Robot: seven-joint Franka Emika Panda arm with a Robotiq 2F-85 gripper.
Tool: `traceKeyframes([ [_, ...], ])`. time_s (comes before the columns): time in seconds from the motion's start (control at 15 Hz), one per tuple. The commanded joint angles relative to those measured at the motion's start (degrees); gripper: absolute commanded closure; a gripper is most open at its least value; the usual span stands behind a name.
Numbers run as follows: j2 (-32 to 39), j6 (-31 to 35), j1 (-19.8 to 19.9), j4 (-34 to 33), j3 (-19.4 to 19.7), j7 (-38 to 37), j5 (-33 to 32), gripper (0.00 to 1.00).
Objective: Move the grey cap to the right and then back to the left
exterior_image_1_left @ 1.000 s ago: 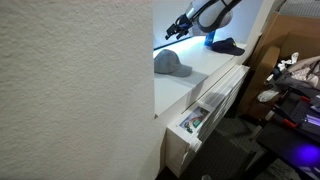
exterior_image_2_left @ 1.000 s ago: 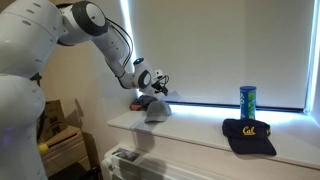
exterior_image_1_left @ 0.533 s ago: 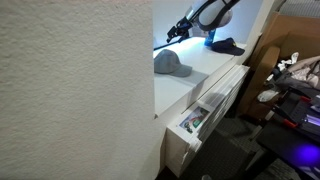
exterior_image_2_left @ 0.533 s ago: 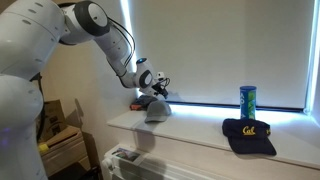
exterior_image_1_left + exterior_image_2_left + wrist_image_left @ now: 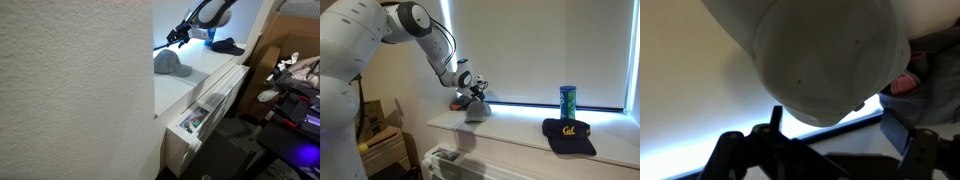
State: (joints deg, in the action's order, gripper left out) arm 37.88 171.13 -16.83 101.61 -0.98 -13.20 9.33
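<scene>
Windowsill [image 5: 520,128], white, beneath glowing blind [image 5: 540,50]; grey cap [image 5: 475,111] on it, jaws wide above

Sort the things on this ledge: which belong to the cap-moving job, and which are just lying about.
Job: grey cap; tool just above it.
Lying about: dark cap with yellow lettering; blue can.

Dim room. Cold blue-white glare leaks under the blind [image 5: 535,50] along the windowsill [image 5: 520,128]. Wrist view soft, very close: grey cap [image 5: 830,55] blurred, fingers [image 5: 902,132] dark silhouettes against the bright strip.
</scene>
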Motion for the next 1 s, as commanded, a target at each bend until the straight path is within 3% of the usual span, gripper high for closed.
traceKeyframes([
  [0.0,-0.1,-0.4,0.8,-0.1,-0.7,-0.5,-0.9,0.0],
  [0.47,0.3,-1.0,0.7,-0.3,-0.3,-1.0,-0.9,0.0],
  [0.53,0.3,-0.8,0.4,-0.2,0.0,-1.0,-1.3,0.04],
  [0.6,0.2,-0.6,0.4,-0.2,-0.2,-0.6,-1.5,0.26],
  [0.73,0.1,-0.1,0.1,-0.1,0.1,-0.7,-1.9,0.32],
  [0.93,0.0,-0.1,0.0,0.0,0.0,-0.4,-2.4,0.53],
])
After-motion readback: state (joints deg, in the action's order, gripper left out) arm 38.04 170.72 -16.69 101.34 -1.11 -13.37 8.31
